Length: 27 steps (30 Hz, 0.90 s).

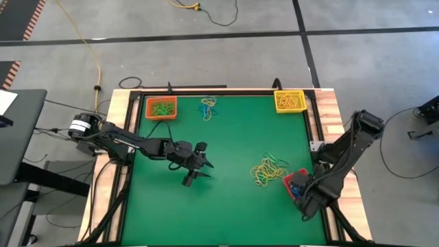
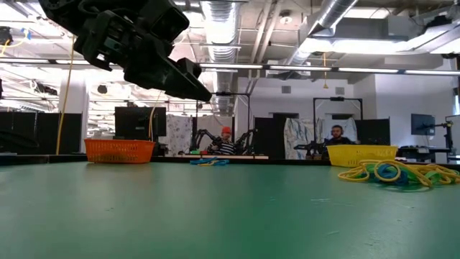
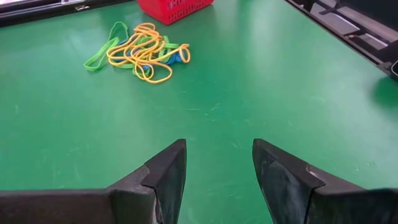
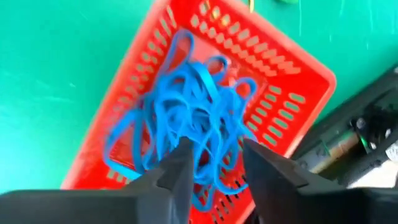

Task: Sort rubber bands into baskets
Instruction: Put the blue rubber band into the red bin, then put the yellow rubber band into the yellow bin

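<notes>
Hidden and cut-off parts

In the high view the right gripper point(image 1: 302, 199) covers most of the red basket point(image 1: 291, 180); the left wrist view crops that basket at twelve o'clock, and the orange basket's point(image 1: 161, 108) green bands blur together.

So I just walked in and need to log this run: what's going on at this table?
The robot is sorting rubber bands by colour. The right gripper hangs open just above the red basket, which holds blue bands. The left gripper hovers open and empty over mid-table. The orange basket holds green bands, the yellow basket yellow ones. A mixed pile and a smaller clump remain on the mat.
</notes>
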{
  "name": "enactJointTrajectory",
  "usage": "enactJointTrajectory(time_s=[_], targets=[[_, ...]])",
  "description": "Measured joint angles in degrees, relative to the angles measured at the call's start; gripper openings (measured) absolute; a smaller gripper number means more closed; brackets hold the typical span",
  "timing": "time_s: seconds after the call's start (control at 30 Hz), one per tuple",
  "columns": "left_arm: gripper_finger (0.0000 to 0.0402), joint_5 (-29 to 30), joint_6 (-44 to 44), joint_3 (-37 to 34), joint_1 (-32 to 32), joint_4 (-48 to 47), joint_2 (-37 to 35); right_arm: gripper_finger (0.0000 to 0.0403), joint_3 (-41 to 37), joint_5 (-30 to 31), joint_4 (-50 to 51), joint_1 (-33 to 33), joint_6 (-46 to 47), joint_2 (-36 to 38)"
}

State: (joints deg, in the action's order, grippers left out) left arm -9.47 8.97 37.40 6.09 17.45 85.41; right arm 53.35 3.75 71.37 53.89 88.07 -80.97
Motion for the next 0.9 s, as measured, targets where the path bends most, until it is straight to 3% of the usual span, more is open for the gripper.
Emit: enactJointTrajectory(time_s=[0.23, 0.57, 0.7, 0.9], targets=[[0.0175, 0.68, -0.21, 0.01, 0.0, 0.0, 0.0, 0.0206, 2.04, 8.81, -0.07, 0.0, 0.38, 3.86], [0.0175, 3.87, -0.29, 0.01, 0.0, -0.3, 0.0, 0.0207, 2.33, 23.03, -0.87, -0.73, -2.12, 4.83], [0.0175, 10.74, -0.61, 0.01, -0.02, -0.65, 0.02, 0.0207, 2.33, 30.5, -4.47, -2.67, -7.67, 4.81], [0.0175, 26.3, -0.99, 0.01, -1.32, 0.0, 0.02, 0.0207, 2.35, 42.02, -11.34, -7.82, -21.72, 4.81]])
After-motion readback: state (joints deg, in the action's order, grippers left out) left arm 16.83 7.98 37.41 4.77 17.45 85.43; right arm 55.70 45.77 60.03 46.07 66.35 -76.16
